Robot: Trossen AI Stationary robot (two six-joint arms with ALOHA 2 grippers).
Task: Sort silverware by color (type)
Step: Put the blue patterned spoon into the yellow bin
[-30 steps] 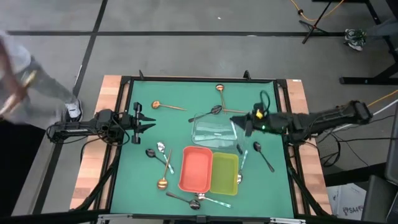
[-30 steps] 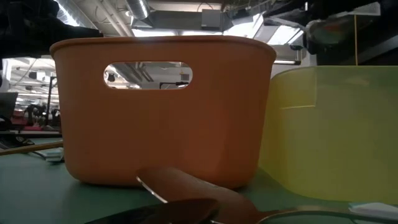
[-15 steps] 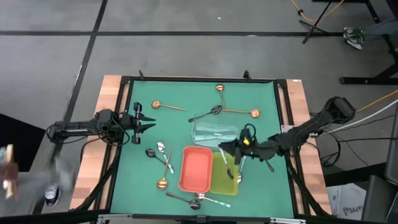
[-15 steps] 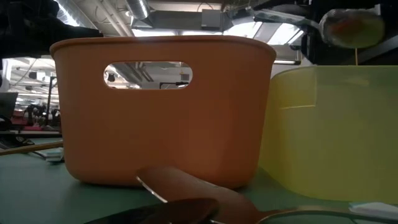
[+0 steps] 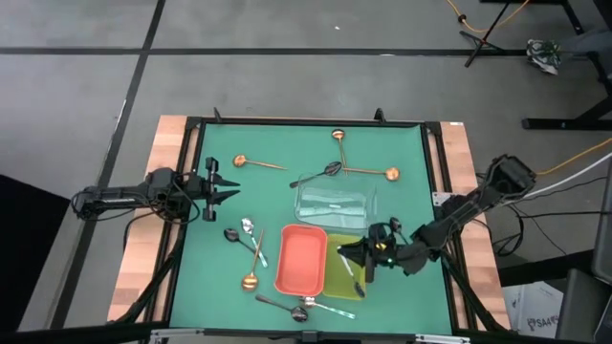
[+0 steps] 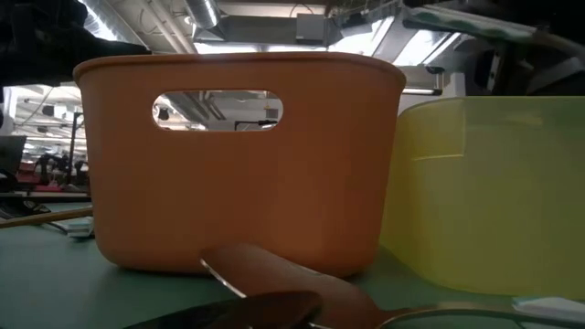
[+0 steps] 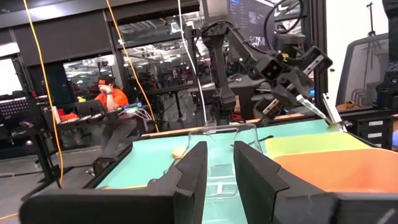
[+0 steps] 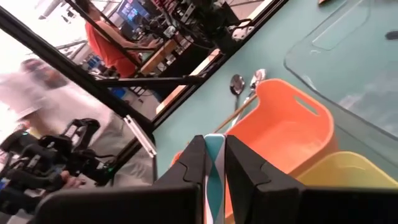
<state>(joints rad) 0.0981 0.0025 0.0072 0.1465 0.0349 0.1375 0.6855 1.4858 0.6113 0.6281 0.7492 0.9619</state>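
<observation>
3 trays (image 5: 302,260) on green table (image 5: 196,277)

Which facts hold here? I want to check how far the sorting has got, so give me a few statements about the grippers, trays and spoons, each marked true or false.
1. The right gripper is over the yellow tray. True.
2. The left gripper holds a copper spoon. False: it is open and empty, at the table's left side.
3. The red tray stands side by side with the yellow tray. True.
4. Every copper spoon lies in the red tray. False: that tray looks empty, and a copper spoon lies on the green mat.
5. The right gripper is shut on a slim silver utensil. True.
</observation>
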